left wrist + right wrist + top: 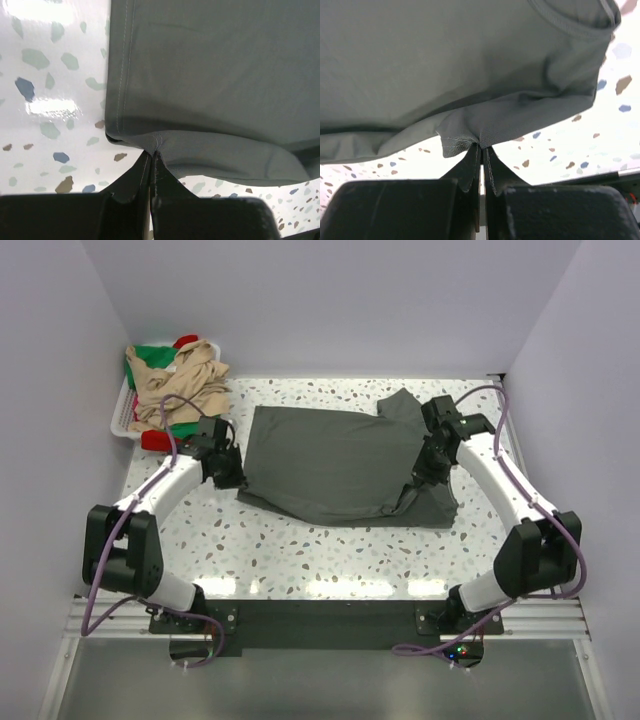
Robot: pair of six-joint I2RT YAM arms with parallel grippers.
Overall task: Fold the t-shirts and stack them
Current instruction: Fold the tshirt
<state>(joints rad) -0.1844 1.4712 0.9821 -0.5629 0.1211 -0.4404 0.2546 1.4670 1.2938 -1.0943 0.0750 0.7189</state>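
Pinching opposite edges of the dark grey t-shirt spread on the speckled table, the left gripper and right gripper clamp its cloth; other t-shirts fill the white basket far left.

Looks to me like a lab robot test cell. Plain pale walls box in a speckled terrazzo tabletop on three sides. At the frame's bottom, a black mounting plate sits on aluminium rail, with purple cables running loose.
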